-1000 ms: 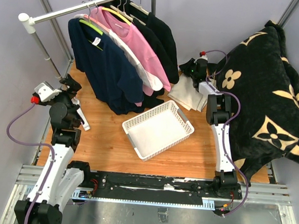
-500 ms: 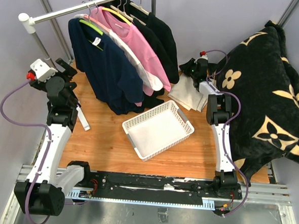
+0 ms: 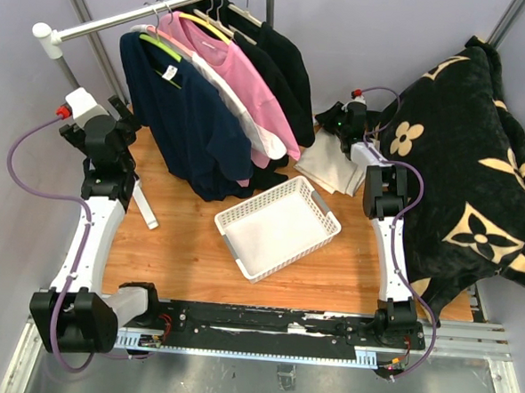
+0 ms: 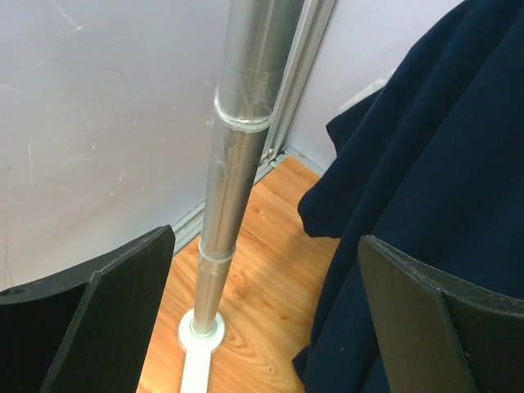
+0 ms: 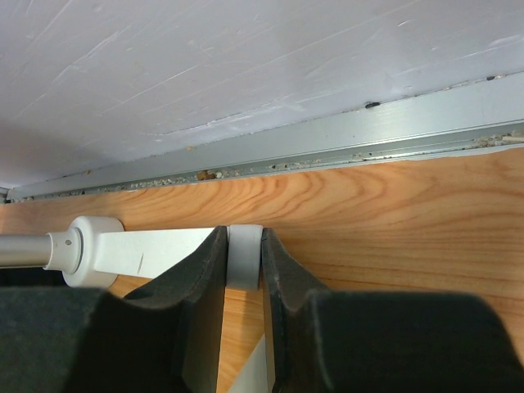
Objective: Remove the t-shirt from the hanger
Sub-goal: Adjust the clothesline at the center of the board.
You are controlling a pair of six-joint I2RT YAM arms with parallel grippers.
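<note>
Several t-shirts hang on hangers from the rack's rail [image 3: 122, 20]. The navy t-shirt [image 3: 191, 125] is nearest the left arm, on a green hanger [image 3: 161, 48]; white, pink [image 3: 239, 70] and black shirts follow. My left gripper [image 3: 123, 118] is open beside the rack's left pole [image 4: 237, 164]. In the left wrist view the left gripper [image 4: 266, 239] frames the pole, with the navy t-shirt [image 4: 426, 164] at the right finger. My right gripper [image 3: 335, 121] is at the rack's right foot; in the right wrist view the right gripper [image 5: 244, 235] is shut on the white foot bar [image 5: 244, 260].
A white basket [image 3: 278, 226] lies mid-table. Folded white cloth [image 3: 331, 169] sits beside the right arm. A black flowered blanket [image 3: 478, 165] drapes the right side. The pole's white foot [image 4: 201, 332] rests on the wood, and a metal rail [image 5: 344, 139] runs along the wall.
My left arm has moved a little further back towards the rack's left pole, gripper still open. The right arm has not moved.
</note>
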